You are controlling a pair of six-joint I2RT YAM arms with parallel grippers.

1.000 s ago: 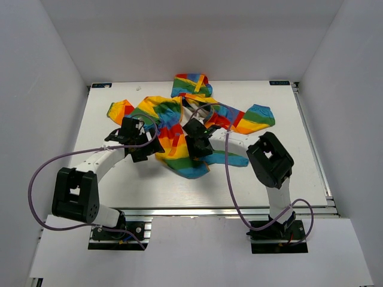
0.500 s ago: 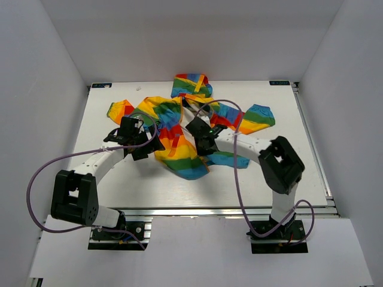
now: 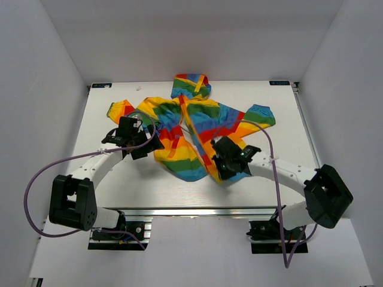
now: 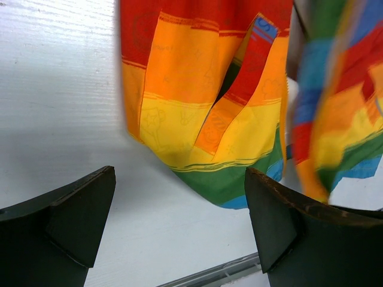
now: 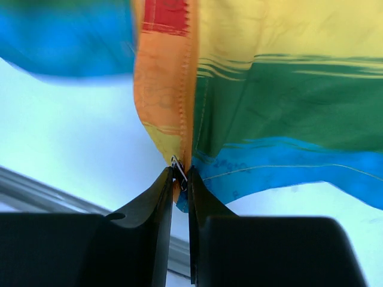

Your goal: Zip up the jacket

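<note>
The rainbow-striped jacket [image 3: 179,128] lies open and crumpled on the white table [image 3: 119,185], hood at the far side. My right gripper [image 3: 220,167] is shut on the lower end of the orange-yellow zipper band [image 5: 164,89], with a small metal zipper part [image 5: 178,167] pinched between the fingertips [image 5: 163,185]. It holds the right front panel stretched toward the near edge. My left gripper [image 3: 143,146] is open and empty just left of the left front panel [image 4: 197,119], whose hem hangs between and beyond its fingers [image 4: 72,221].
An aluminium rail [image 3: 209,210] runs along the table's near edge, close behind the right gripper; it also shows in the right wrist view [image 5: 36,191]. White walls enclose the table. Purple cables [image 3: 257,137] loop over both arms.
My right gripper has moved toward the near right, drawing the zipper band and right front panel out straight with it. The left gripper has stayed almost still and open.
</note>
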